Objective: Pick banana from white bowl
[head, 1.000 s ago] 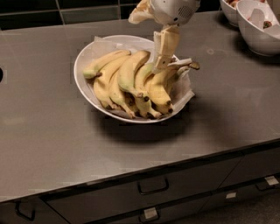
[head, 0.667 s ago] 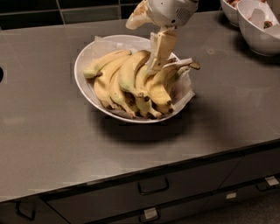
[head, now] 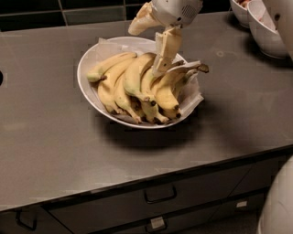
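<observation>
Banana: the banana [head: 132, 77] is the fattest one. It curves like a smile and has smooth yellow skin with a bit of green and a dark tip. It lies in the middle of the white bowl, on top of the pile.
White bowl: the white bowl [head: 88, 89] is wide, shallow and shiny, shaped like an egg. It sits on the counter, toward the back.
Paper: crumpled white paper [head: 191, 95] lines the bowl and pokes out over its right rim.
Other bananas: thinner yellow bananas [head: 112, 87] lie on both sides of the big one and touch it. Dark stems [head: 201, 67] stick out to the right.
Gripper: the cream gripper [head: 159, 68] reaches down from the top into the pile, right by the upper end of the banana. It is open.
Wrist: a round pale wrist [head: 176, 9] sits above it at the top edge.
Change: the gripper has moved a tiny bit to the left since a second ago. The bowl and the fruit lie just as they did.
Counter: the counter [head: 55, 151] is smooth, dull and grey.
Wall: dark square tiles [head: 36, 16] run along the back.
Drawers: dark drawers [head: 114, 208] with thin handles sit below the counter.
Writing: small pale tags [head: 157, 223] are on the drawers, too small to read.
Small bowls: deeper small bowls [head: 263, 27] stand in the far right corner, well apart from the big bowl.
</observation>
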Available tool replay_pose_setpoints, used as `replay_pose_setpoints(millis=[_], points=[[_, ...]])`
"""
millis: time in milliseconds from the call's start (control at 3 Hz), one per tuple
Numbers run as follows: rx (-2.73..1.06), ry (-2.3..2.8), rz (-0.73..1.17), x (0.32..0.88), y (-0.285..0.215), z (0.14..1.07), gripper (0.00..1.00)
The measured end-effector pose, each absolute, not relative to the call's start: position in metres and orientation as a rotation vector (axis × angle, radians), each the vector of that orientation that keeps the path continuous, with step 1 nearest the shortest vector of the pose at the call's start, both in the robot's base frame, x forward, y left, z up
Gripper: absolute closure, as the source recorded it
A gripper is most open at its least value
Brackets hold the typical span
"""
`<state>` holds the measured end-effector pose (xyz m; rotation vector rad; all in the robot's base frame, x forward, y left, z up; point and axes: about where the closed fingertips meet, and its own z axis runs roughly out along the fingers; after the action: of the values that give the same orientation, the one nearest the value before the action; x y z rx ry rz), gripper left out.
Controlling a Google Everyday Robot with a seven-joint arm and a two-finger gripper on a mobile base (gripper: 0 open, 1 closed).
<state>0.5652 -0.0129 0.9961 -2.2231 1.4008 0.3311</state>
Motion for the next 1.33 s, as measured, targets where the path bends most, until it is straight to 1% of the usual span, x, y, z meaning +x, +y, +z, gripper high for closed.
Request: replay_pose_setpoints(millis=[333,667,1333], points=[[-2.223,1.384,0.38,0.569,-0.0101,0.995,0.24],[-2.218,1.377,0.403,0.5731,-0.0078,0.9948,0.34],[-2.211,1.393,0.424,0.5713,-0.0081,0.9932,0.34]])
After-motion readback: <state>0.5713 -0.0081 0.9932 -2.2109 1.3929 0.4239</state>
